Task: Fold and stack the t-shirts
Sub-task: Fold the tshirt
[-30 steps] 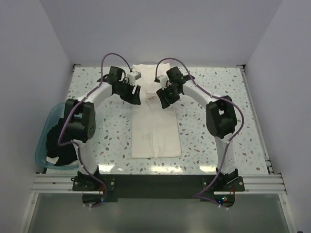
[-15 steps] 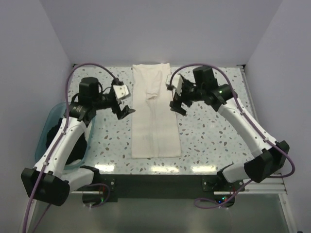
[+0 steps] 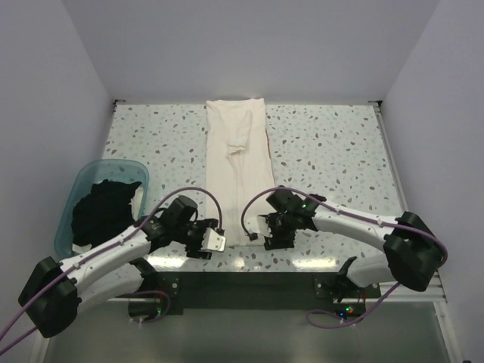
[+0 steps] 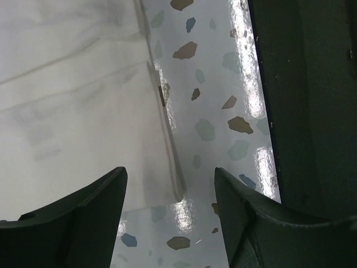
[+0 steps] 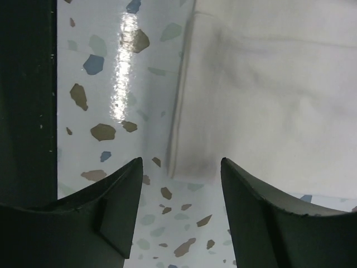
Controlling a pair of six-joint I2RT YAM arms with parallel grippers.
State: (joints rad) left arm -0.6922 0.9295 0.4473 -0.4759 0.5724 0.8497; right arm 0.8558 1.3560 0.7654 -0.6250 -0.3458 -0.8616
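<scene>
One black t-shirt (image 3: pixel 102 213), overhead view only

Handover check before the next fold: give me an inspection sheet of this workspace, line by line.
Surface: speckled table, with glare along its near edge.
Job's things: white t-shirt lies flat as a long narrow strip down the middle; black t-shirt is bunched, unfolded, in the tub.
Clutter: the teal tub at the left edge; nothing else seen.
Grippers: left gripper open and empty over the strip's near left corner; right gripper open and empty over its near right corner.
Cables: purple cables loop along both arms.
Surroundings: plain walls on three sides; nothing else seen.
</scene>
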